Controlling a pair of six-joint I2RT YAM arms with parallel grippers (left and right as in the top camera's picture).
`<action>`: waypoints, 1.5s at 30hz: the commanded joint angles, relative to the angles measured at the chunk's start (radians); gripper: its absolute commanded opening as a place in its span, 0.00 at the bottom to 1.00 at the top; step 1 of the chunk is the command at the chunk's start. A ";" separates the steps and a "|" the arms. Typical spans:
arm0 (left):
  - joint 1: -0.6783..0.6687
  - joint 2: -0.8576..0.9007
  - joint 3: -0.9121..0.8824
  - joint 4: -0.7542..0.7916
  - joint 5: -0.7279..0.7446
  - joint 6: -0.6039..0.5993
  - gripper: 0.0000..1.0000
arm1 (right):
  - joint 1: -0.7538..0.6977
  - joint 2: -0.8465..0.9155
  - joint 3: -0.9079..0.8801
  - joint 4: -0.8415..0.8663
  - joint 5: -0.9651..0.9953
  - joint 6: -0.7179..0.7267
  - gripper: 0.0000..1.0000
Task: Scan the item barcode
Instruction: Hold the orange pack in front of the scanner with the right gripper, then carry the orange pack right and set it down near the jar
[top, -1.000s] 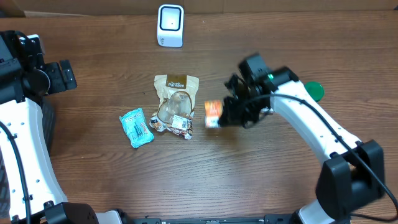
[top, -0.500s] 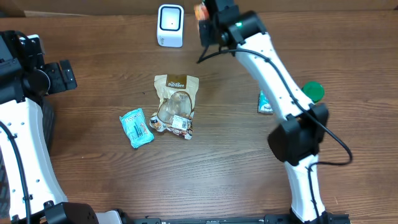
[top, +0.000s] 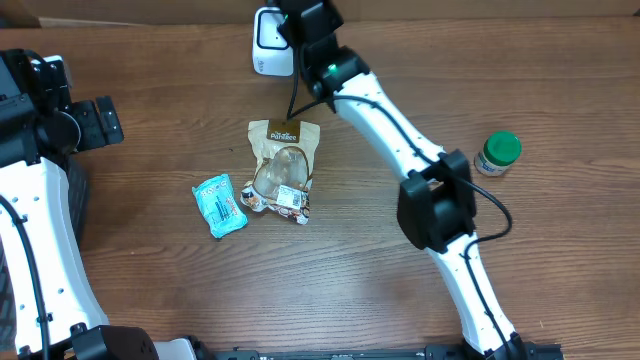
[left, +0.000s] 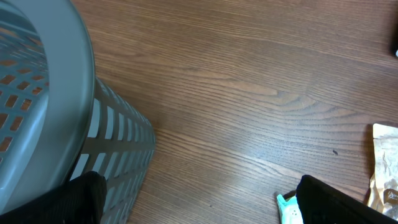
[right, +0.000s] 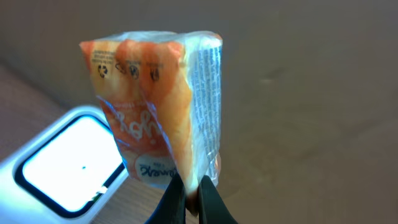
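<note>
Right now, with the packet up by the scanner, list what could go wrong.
The right gripper pinches only a thin bottom edge of the orange packet, so it could slip or twist. No barcode shows in the wrist view, and the scanner sits off to one side, so the code may not face its window.

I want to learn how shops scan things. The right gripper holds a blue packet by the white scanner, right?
Not quite: the packet is orange, not blue. The right wrist view shows the right gripper shut on it by the white scanner.
</note>
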 joint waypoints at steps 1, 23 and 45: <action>0.000 0.001 -0.004 0.001 -0.002 0.026 1.00 | 0.023 0.100 0.018 0.033 0.001 -0.319 0.04; 0.000 0.001 -0.004 0.001 -0.002 0.026 1.00 | 0.064 0.077 0.018 0.127 0.095 -0.202 0.04; 0.000 0.001 -0.004 0.001 -0.002 0.026 1.00 | -0.084 -0.535 0.018 -1.248 -0.423 0.829 0.04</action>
